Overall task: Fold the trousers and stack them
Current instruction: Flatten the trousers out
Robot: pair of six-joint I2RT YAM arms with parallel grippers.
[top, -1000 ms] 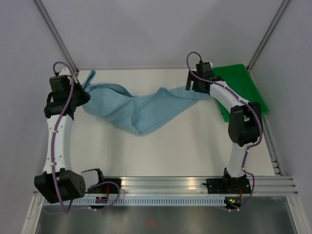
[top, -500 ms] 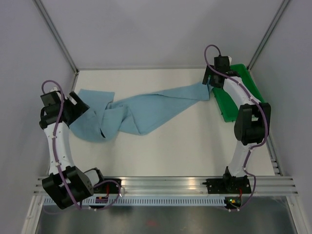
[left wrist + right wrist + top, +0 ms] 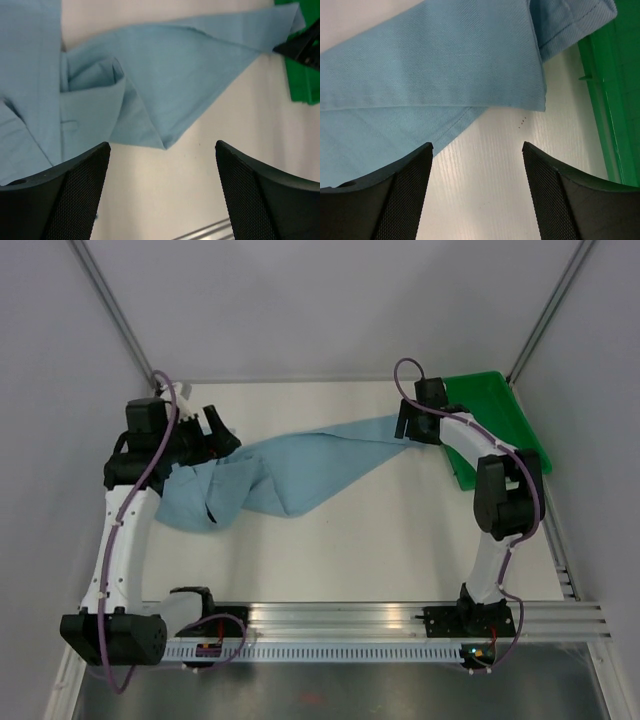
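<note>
The light blue trousers (image 3: 300, 465) lie crumpled across the back of the white table, running from the left arm toward the green tray. My left gripper (image 3: 220, 433) hovers over their bunched left end. In the left wrist view that gripper (image 3: 162, 192) stands open over bare table, with the trousers (image 3: 165, 85) beyond its fingertips. My right gripper (image 3: 405, 427) is at the trousers' right end. It (image 3: 477, 192) is open too, with only table between its fingers and the trousers' hemmed leg end (image 3: 445, 65) just ahead.
A green plastic tray (image 3: 505, 415) sits at the back right corner, its rim (image 3: 620, 100) close beside the right gripper. It also shows in the left wrist view as the tray (image 3: 302, 80). Grey walls enclose the table, and an aluminium rail (image 3: 400, 618) runs along the near edge.
My left gripper let go of the trousers, whose left end dropped onto the table; that arm swung down-left and back up. My right gripper shifted right, then back left, its jaws narrowing slightly.
</note>
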